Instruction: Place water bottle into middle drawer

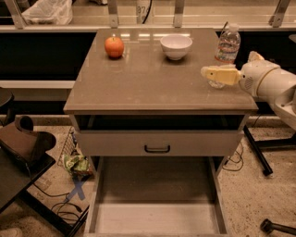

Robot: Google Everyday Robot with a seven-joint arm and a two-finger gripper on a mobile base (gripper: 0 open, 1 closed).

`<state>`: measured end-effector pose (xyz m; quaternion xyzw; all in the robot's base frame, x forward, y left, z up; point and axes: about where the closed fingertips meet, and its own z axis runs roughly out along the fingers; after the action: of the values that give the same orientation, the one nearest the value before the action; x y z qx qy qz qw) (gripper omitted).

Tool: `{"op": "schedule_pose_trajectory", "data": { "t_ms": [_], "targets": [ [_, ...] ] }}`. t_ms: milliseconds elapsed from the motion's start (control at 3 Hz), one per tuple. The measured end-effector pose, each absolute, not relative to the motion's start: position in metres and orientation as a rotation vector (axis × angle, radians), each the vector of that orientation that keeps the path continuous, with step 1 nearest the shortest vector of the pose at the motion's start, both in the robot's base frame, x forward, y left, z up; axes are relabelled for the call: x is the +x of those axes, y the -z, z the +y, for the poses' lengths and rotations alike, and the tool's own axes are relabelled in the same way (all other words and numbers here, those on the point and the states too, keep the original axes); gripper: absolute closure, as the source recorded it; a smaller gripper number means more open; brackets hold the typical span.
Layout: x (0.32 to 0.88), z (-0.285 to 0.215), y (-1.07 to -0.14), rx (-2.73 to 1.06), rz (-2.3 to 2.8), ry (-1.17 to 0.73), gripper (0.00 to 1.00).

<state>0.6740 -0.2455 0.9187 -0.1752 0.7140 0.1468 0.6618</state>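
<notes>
The water bottle is standing upright near the right edge of the smooth tan cabinet top, which is catching reflections of the light along its far edge. The gripper is reaching in from the right, hanging low over the top and crossing in front of the bottle's lower part. It is wide open, but whether it is touching the bottle, I cannot tell.

An orange apple is sitting far left on the top, and a white bowl is sitting between it and the bottle.

Below, the grey-fronted drawer with a black handle is standing slightly out. Under it, the middle drawer is lying pulled far towards the near side, showing its brown floor.

A speckled floor is spreading around the cabinet, with cables and a crumpled green packet lying at the left. A plastic bag is resting on the far ledge.
</notes>
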Motion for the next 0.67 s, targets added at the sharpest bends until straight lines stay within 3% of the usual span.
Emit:
{"op": "schedule_pose_trajectory", "data": {
  "t_ms": [667],
  "targets": [
    [0.701, -0.219, -0.91, -0.482, 1.55, -0.329, 0.49]
  ]
}}
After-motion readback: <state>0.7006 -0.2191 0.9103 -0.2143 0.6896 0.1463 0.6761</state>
